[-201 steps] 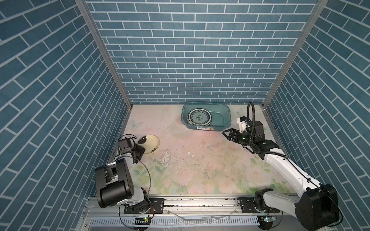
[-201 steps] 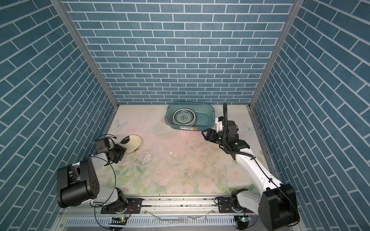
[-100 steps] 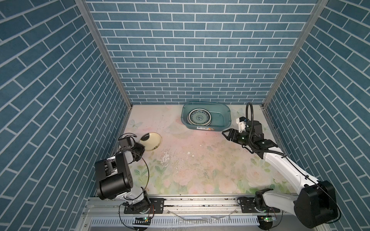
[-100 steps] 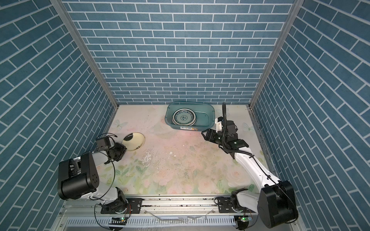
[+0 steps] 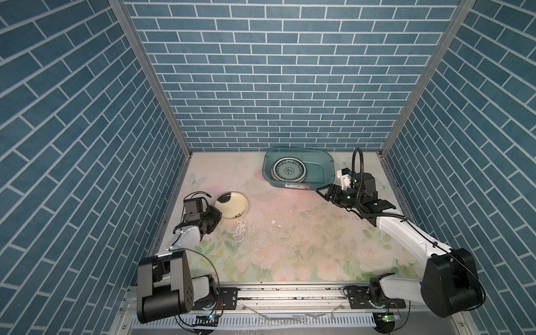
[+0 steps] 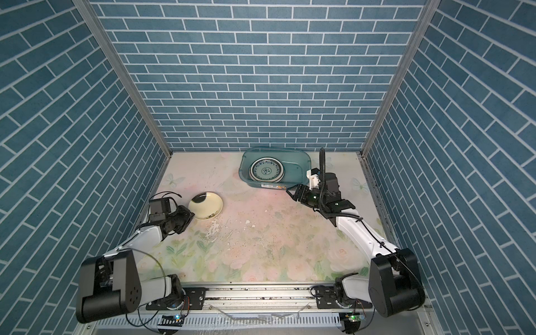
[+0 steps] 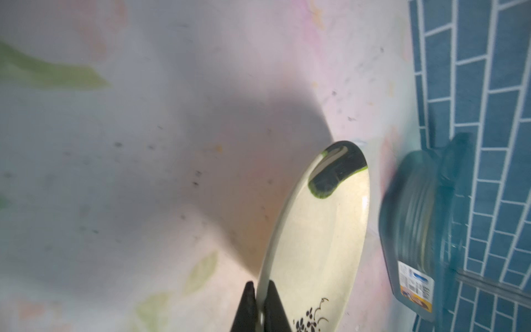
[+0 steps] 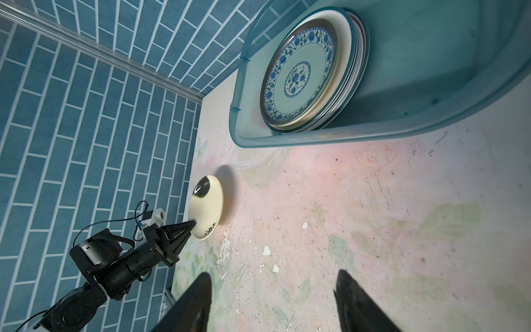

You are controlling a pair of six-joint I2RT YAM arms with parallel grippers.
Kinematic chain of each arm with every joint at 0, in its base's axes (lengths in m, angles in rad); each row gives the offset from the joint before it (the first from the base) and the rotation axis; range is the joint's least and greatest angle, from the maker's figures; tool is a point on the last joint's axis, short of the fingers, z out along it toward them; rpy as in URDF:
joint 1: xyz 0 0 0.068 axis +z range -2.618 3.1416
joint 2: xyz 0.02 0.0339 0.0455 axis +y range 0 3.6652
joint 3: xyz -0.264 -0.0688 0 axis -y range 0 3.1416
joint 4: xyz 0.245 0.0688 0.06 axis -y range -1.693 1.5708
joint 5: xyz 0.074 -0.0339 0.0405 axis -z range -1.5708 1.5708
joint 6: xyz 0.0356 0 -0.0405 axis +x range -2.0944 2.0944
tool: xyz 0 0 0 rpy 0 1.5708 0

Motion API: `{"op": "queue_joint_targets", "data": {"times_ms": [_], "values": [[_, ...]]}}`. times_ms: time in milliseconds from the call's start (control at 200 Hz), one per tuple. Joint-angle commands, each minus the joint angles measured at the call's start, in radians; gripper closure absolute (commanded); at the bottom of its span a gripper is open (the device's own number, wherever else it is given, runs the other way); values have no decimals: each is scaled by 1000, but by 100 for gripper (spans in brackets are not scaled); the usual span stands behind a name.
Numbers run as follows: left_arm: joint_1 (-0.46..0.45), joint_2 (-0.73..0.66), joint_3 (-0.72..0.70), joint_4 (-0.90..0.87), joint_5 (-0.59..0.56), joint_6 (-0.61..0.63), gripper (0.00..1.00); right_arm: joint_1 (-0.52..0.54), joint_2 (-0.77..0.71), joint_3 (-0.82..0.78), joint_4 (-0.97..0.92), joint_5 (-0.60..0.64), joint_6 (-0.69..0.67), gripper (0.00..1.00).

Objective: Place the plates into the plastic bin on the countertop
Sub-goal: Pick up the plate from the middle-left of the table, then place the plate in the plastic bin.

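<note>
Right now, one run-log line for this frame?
left gripper: shut on cream plate rim | right gripper: open, empty, beside plastic bin | plate stack: inside bin | cream plate: not yet binned

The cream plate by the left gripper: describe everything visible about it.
The cream plate is round, shallow and glossy, like glazed ceramic, with a green-fringed black blotch at its far rim and a small black floral sprig near the gripped edge. The left gripper is shut on that edge, one finger on each face. The plate is tilted near the left wall, casting a shadow on the countertop; whether it touches the countertop is unclear.
</note>
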Motion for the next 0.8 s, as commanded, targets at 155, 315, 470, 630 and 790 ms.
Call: {"op": "queue_joint_targets", "data": {"times_ms": [155,315,470,630,790], "values": [[-179,-107,140,-35,-22,-103,100,74,109,84,111,-78,70,39],[-251,-61,229,-40,21,-98,100,133,192,151,194,-118,113,41],[-338,-22,274,-12,14,-104,100,159,251,205,200,-111,118,44],[-424,23,308,20,13,-109,100,171,284,225,204,-101,124,46],[-464,81,351,39,57,-106,100,173,292,227,204,-85,125,47]]}}
